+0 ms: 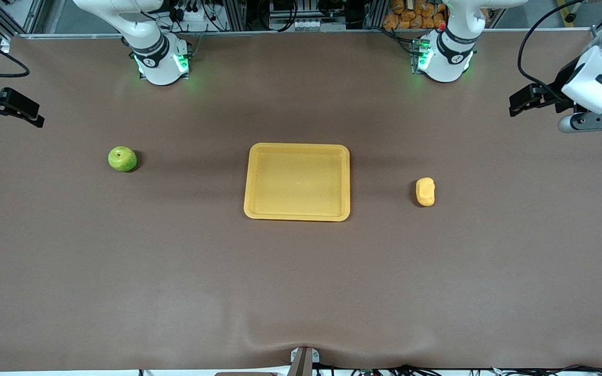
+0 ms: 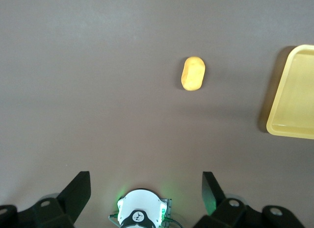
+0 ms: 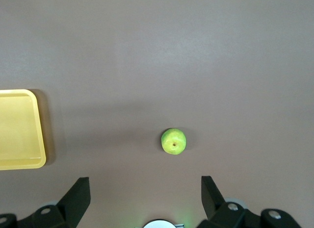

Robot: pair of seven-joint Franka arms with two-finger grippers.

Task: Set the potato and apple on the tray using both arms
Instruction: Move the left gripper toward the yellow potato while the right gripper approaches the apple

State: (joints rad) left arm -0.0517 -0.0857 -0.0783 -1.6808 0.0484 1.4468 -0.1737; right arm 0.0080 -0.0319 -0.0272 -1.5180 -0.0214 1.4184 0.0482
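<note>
Brown matting covers the table (image 1: 301,292), on which one yellow-orange tray (image 1: 297,214) is set at the middle, between the two arms' bases, presumably so that either arm can reach it. One green apple (image 1: 122,159) is laid toward the right arm's end of the table and one potato (image 1: 425,191) toward the left arm's end, each well apart from the tray; the potato lies slightly nearer the front camera than the apple. This split appears intended to give each arm its own item. Nothing has yet been placed in the tray. The left gripper (image 1: 528,100) is held high over the left arm's end of the table, jaws spread wide and empty; the right gripper (image 1: 16,107) is held likewise over the right arm's end, spread and empty. Counted: two arms, two grippers, one tray, one apple, one potato.
</note>
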